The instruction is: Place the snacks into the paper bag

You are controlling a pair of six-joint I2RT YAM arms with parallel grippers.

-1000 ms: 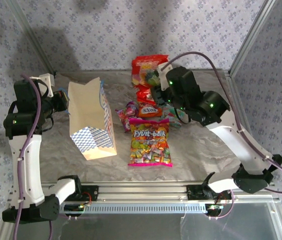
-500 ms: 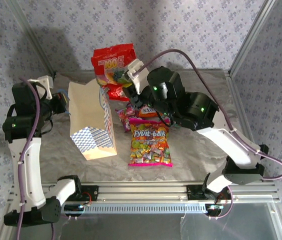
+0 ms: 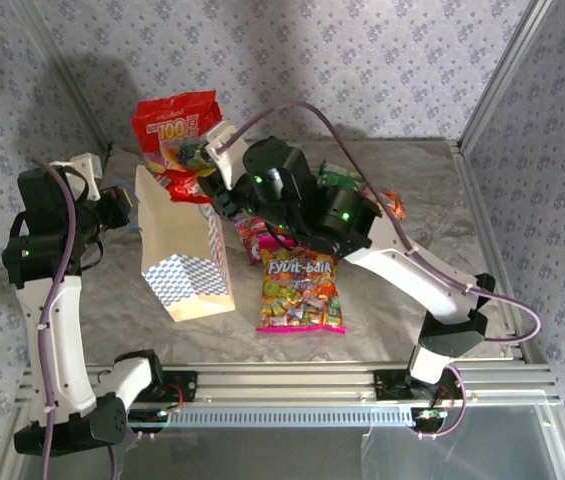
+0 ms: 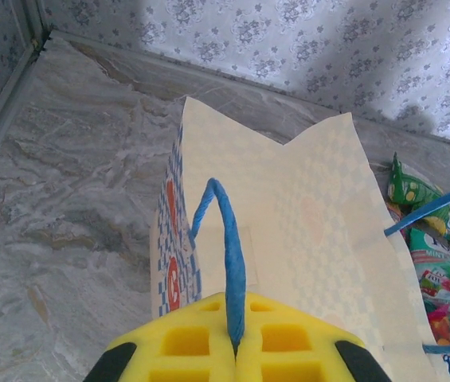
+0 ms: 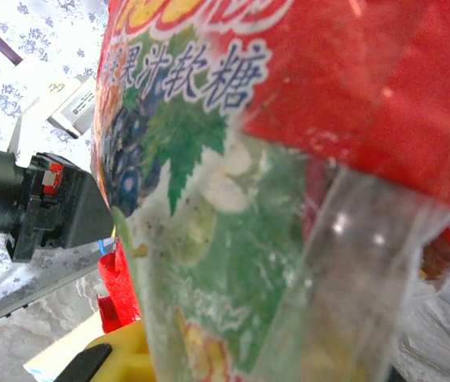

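Observation:
The paper bag (image 3: 184, 248) stands left of centre, its mouth pointing up and back. My left gripper (image 3: 122, 207) is shut on the bag's blue cord handle (image 4: 229, 255), which runs between the yellow pads (image 4: 288, 350) and holds that side of the mouth open (image 4: 304, 215). My right gripper (image 3: 205, 180) is shut on a red snack packet (image 3: 174, 132) that hangs just above the bag's mouth. Up close that packet (image 5: 288, 159) covers most of the right wrist view, with one yellow finger (image 5: 125, 354) beside it. A large pink packet (image 3: 302, 290) lies flat right of the bag.
Smaller packets lie behind the pink one: a purple-pink one (image 3: 255, 236), a green one (image 3: 339, 181) and an orange one (image 3: 393, 205). Green (image 4: 412, 191) and teal (image 4: 440, 274) packets show past the bag's right side. Frame posts and wallpapered walls close in the marble table (image 3: 422, 250).
My right arm has swung left and up with the red packet, from the back middle of the table to above the bag's mouth. The left gripper has held the handle still.

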